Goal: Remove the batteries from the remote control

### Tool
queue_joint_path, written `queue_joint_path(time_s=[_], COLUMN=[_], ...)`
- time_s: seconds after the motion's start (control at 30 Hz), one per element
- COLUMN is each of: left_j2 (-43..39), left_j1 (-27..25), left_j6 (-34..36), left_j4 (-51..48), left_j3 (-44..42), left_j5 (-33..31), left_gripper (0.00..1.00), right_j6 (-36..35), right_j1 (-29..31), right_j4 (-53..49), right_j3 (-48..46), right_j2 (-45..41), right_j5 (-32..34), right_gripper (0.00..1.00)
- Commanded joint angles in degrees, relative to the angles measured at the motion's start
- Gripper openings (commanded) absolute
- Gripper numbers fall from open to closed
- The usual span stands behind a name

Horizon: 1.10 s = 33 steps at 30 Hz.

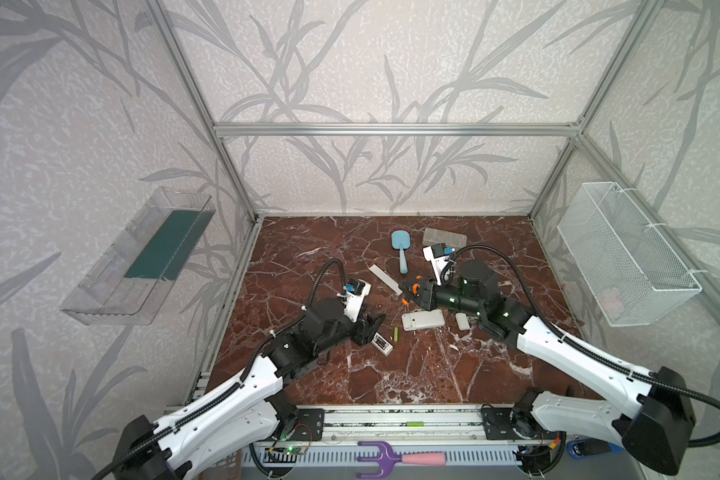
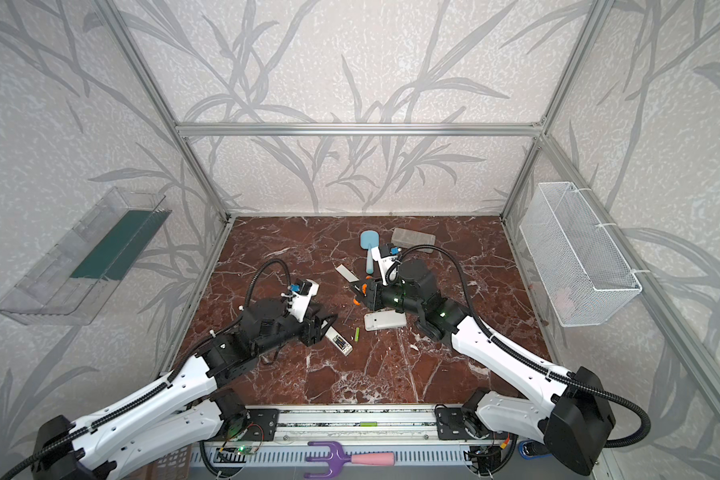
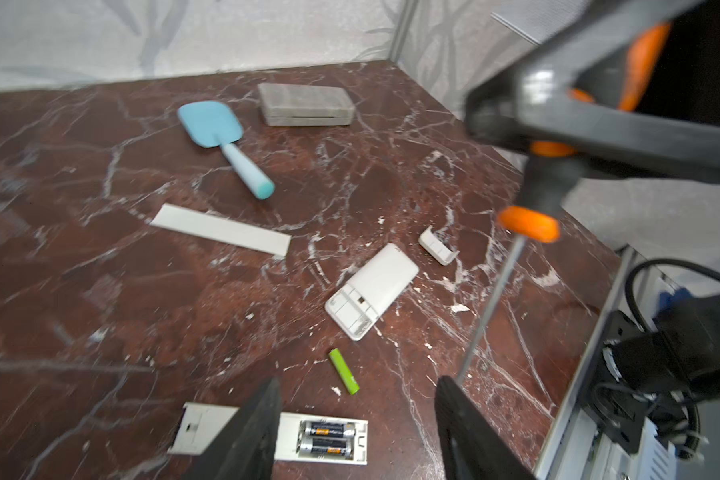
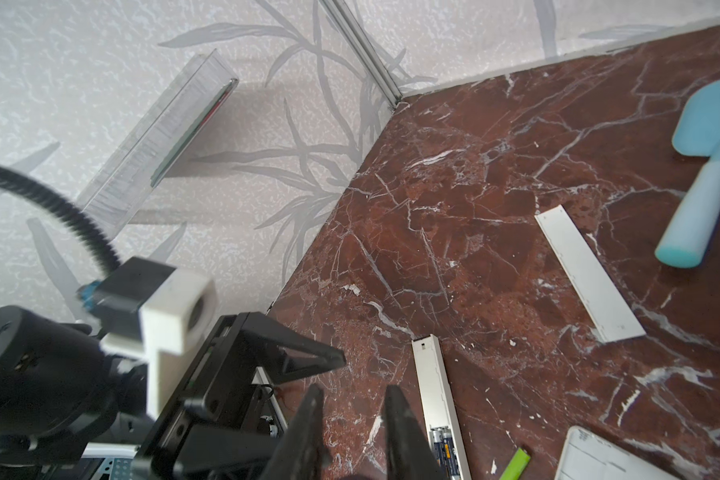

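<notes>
Left tool [image 3: 359,379] spread above open remote [image 3: 289,436], right tool [image 1: 407,291] pinching screwdriver [image 3: 528,224], loose green battery [image 3: 344,371] alongside

A glossy, white-veined red-brown marble-look table [image 1: 391,374] carries a smooth lime-green battery [image 3: 344,371], a matt white plastic remote [image 3: 371,291], a matt pale-blue paddle [image 3: 221,137] and a frosted grey plastic case [image 3: 306,104]. The screwdriver [image 3: 528,224] shows a bare metal shaft. The frame [image 1: 391,129] is brushed aluminium, the basket [image 1: 624,253] white wire mesh.

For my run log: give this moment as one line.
left gripper open by slim remote | right gripper shut on screwdriver | green battery loose on table | two black batteries in slim remote
</notes>
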Motion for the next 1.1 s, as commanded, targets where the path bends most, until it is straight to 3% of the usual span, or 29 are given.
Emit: queue_joint_path(time_s=[0.0, 0.17, 0.37, 0.67, 1.07], left_j2=[-0.2, 3.0, 9.5, 23.7, 38.3], left_j1=[3.8, 4.1, 1.7, -6.4, -7.9], left_j6=[-14.1, -21.7, -23.3, -22.4, -18.6], left_j4=[-5.1, 3.7, 10.2, 17.3, 23.7], left_j3=[-4.9, -12.4, -15.6, -11.7, -1.7], left_j5=[-0.6, 5.1, 4.4, 1.8, 2.2], left_gripper=[0.56, 0.42, 0.29, 0.25, 0.28], right_j6=[-7.6, -11.3, -10.3, -10.6, -10.7], right_j1=[1.5, 4.3, 5.8, 5.8, 3.9], right_j4=[2.9, -4.3, -5.4, -6.3, -9.1], right_j3=[-0.8, 1.6, 2.2, 2.3, 2.1], right_j2=[-0.1, 3.2, 7.1, 8.5, 6.6], right_j5=[-0.6, 8.1, 12.5, 15.8, 18.6], right_gripper=[0.00, 0.00, 0.00, 0.00, 0.00])
